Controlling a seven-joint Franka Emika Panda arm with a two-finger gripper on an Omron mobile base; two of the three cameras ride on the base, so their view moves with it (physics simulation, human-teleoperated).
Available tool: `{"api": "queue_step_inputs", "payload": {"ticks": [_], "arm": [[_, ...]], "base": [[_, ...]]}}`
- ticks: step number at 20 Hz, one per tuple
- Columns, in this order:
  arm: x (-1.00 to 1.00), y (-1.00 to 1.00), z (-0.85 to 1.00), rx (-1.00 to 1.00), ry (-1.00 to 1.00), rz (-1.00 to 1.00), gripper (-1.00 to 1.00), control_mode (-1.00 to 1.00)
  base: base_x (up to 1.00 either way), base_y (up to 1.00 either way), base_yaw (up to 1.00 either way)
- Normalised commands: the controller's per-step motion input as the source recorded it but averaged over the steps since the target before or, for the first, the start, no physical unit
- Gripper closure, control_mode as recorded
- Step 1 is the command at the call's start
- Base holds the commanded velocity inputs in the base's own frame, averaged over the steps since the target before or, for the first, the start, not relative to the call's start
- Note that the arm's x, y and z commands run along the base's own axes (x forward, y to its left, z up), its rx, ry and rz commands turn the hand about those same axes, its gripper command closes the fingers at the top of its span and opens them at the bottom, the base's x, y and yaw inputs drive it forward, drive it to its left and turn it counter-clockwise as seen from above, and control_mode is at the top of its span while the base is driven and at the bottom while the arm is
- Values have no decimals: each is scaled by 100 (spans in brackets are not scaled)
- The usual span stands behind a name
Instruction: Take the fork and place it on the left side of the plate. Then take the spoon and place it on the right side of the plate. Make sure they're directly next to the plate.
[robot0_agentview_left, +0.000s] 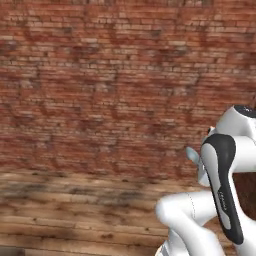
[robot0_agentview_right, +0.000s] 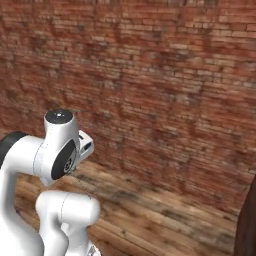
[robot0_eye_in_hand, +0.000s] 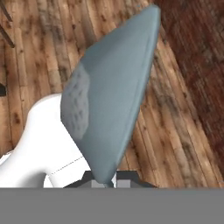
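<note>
The spoon (robot0_eye_in_hand: 109, 96) looms very close in the hand view, its pale blue-grey oval bowl pointing up toward the camera. Its thin handle runs down into my gripper (robot0_eye_in_hand: 105, 180), which is shut on it. The dark fingertips (robot0_eye_in_hand: 127, 177) barely rise above the bottom edge. In the left base view the spoon's bowl (robot0_agentview_left: 192, 155) peeks out just left of my raised arm, in the air in front of the brick wall. The fork and the plate are out of view.
A red brick wall (robot0_agentview_left: 110, 85) stands ahead, with a wooden plank floor (robot0_agentview_left: 75, 210) below it. Thin dark legs (robot0_eye_in_hand: 5, 26) show at the top left of the hand view. A dark brown edge (robot0_agentview_right: 247, 225) stands at the right of the right base view.
</note>
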Motion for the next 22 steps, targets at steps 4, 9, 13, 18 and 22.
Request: {"api": "queue_step_inputs", "payload": {"ticks": [4, 9, 13, 18, 22], "arm": [[0, 0, 0, 0, 0, 0, 100, 100], [0, 0, 0, 0, 0, 0, 100, 100], [0, 0, 0, 0, 0, 0, 100, 100], [0, 0, 0, 0, 0, 0, 100, 100], [0, 0, 0, 0, 0, 0, 100, 100]], "base": [[77, 18, 67], [86, 20, 65], [96, 21, 61], [100, 10, 56], [100, 7, 48]]}}
